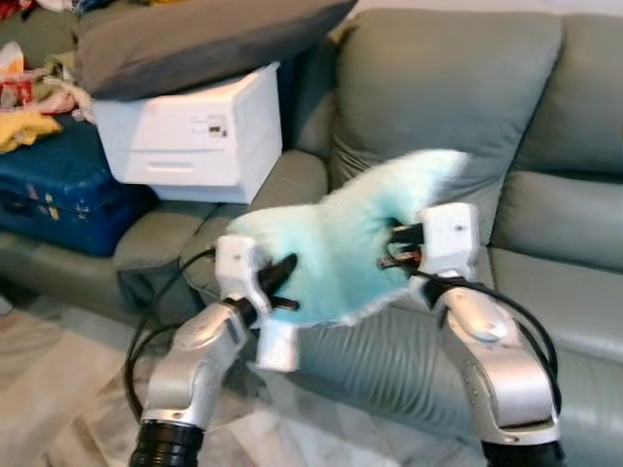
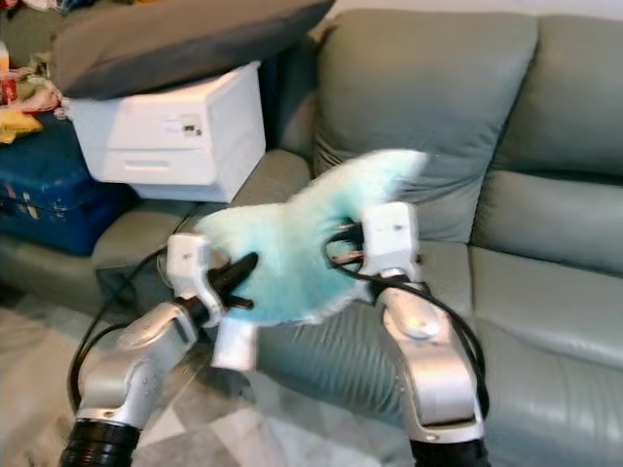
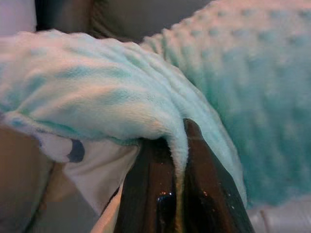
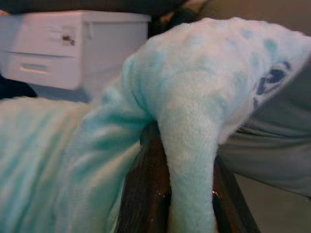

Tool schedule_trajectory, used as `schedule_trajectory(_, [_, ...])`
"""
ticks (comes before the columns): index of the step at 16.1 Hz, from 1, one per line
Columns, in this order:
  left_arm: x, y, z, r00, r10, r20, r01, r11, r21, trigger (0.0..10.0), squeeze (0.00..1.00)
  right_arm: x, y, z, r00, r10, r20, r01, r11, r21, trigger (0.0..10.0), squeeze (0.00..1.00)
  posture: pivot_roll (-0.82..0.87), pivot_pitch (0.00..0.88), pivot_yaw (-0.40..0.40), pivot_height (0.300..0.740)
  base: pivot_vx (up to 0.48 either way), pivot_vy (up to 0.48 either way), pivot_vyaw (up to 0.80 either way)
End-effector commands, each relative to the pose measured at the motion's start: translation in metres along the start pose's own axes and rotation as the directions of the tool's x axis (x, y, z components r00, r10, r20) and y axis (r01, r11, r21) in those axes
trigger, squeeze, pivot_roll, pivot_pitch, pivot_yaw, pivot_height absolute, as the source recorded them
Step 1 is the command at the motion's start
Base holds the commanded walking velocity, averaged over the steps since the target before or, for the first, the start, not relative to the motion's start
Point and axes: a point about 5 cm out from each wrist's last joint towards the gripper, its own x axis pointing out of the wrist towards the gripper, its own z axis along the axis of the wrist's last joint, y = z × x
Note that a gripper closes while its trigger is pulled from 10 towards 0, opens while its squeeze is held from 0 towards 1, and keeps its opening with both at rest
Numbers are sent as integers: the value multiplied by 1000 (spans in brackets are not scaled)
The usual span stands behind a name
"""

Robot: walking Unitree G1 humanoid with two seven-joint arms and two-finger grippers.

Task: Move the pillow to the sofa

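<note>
Currently logged, fingers first:
left gripper (image 1: 282, 282): my fingers pinched tight on the pillow (image 1: 346, 238) edge.
right gripper (image 1: 394, 248): clamped on its other side.
pillow: aqua, held off the ground between both, above the sofa (image 1: 545, 292) seat front.

Both silver arms were raised forward, elbows bent. The left gripper (image 1: 282, 284) was clamped on the near lower edge of the pillow (image 1: 341, 243). The right gripper (image 1: 397, 247) was clamped on its right edge.
</note>
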Motion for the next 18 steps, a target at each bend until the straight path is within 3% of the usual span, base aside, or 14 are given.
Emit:
schedule_trajectory(1, [5,-9,2,1000,-26,10,26,1000,11,10000,0,-1,-3,4,1000,-8,16,8,1000,-3,10000,0,-177,0,70,740,0,0,-750])
schedule_trajectory(7, [8,-12,1,999,-43,16,43,999,7,10000,0,-3,-5,5,1000,-16,12,16,1000,-12,10000,0,-191,0,69,740,0,0,-736])
schedule_trajectory(12, [6,-12,1,998,-62,24,62,998,-4,10000,0,-4,-4,7,1000,-7,25,7,1000,-15,10000,0,-187,0,67,740,0,0,0])
schedule_trajectory(18, [6,-16,3,993,-114,25,113,993,15,10000,0,-3,-3,8,999,-8,36,8,1000,-16,10000,0,-189,0,74,740,367,0,0])
